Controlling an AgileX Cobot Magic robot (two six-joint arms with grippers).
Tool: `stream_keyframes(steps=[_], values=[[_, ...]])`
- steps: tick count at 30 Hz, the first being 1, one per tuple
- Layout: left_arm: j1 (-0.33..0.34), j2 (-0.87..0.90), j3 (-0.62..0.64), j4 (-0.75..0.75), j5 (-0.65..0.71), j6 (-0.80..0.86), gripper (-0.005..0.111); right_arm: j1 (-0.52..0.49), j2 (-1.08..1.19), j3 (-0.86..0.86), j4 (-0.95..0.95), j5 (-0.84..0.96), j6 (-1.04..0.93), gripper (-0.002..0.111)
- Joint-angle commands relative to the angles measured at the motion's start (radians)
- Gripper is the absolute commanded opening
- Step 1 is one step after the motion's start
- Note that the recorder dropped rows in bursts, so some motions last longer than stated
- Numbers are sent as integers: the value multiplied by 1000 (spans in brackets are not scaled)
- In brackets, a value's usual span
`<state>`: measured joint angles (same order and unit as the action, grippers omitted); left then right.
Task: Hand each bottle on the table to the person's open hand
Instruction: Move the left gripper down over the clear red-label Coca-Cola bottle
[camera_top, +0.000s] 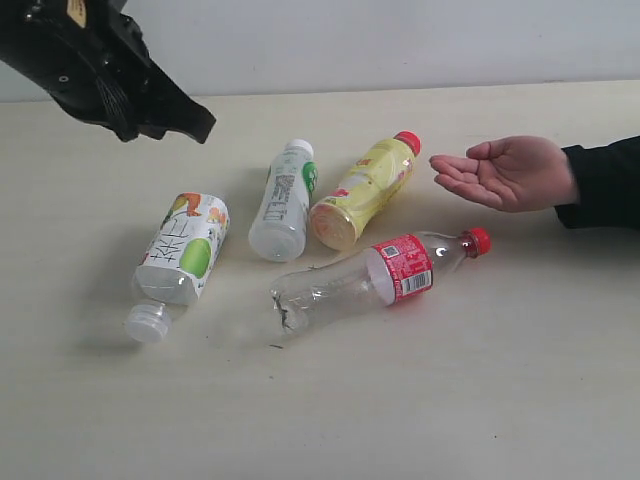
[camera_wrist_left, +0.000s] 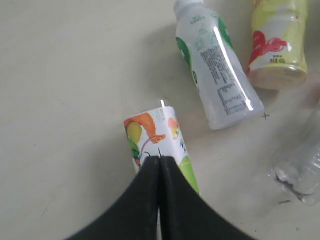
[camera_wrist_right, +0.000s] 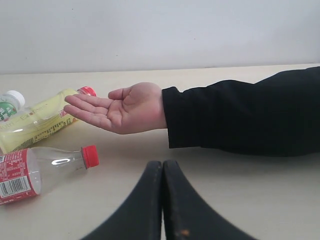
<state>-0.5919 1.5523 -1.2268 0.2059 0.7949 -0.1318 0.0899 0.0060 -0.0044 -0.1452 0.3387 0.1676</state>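
Four bottles lie on the pale table: a squarish fruit-label bottle at the left, a white bottle, a yellow bottle and a clear red-label bottle. The person's open hand rests palm up at the right. My left gripper hangs shut above the table's back left, empty; in its wrist view its tips are over the fruit-label bottle. My right gripper is shut and empty, well above the table near the hand; it is out of the exterior view.
The person's black sleeve lies across the table's right edge. A pale wall stands behind the table. The red cap of the clear bottle lies near my right gripper.
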Motion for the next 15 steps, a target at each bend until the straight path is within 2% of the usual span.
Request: stream_keyframes(steps=[1, 4, 12, 15], values=[[-29, 57, -73, -12, 141, 23, 0, -5, -6, 4, 6, -11, 1, 0], [-36, 102, -126, -20, 209, 26, 0, -5, -6, 4, 6, -9, 1, 0], [-36, 183, -217, -178, 252, 190, 0, -5, -6, 4, 6, -9, 1, 0], [-47, 222, -257, -206, 346, 275, 0, -5, -6, 4, 6, -9, 1, 0]])
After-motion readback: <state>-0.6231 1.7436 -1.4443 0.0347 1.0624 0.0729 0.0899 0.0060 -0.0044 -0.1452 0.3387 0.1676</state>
